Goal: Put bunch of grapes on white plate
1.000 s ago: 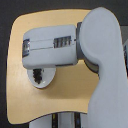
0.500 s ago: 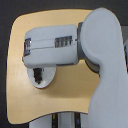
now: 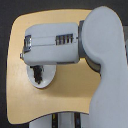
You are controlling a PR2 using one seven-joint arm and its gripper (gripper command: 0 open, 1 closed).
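Note:
The white plate (image 3: 46,79) lies on the wooden table, with only its near half showing below my arm. The bulky grey wrist housing (image 3: 50,47) hangs over the plate and covers its far part. Below the housing a small dark shape (image 3: 37,76) sits over the plate's left side. It may be the bunch of grapes, my fingertips, or both; the picture is too coarse to separate them. My gripper (image 3: 37,71) points down at that spot, and how its jaws stand is hidden.
The rounded tan table (image 3: 55,107) has its edge along the exterior view's left and bottom, with dark floor beyond. My big grey upper arm (image 3: 105,65) fills the exterior view's right side.

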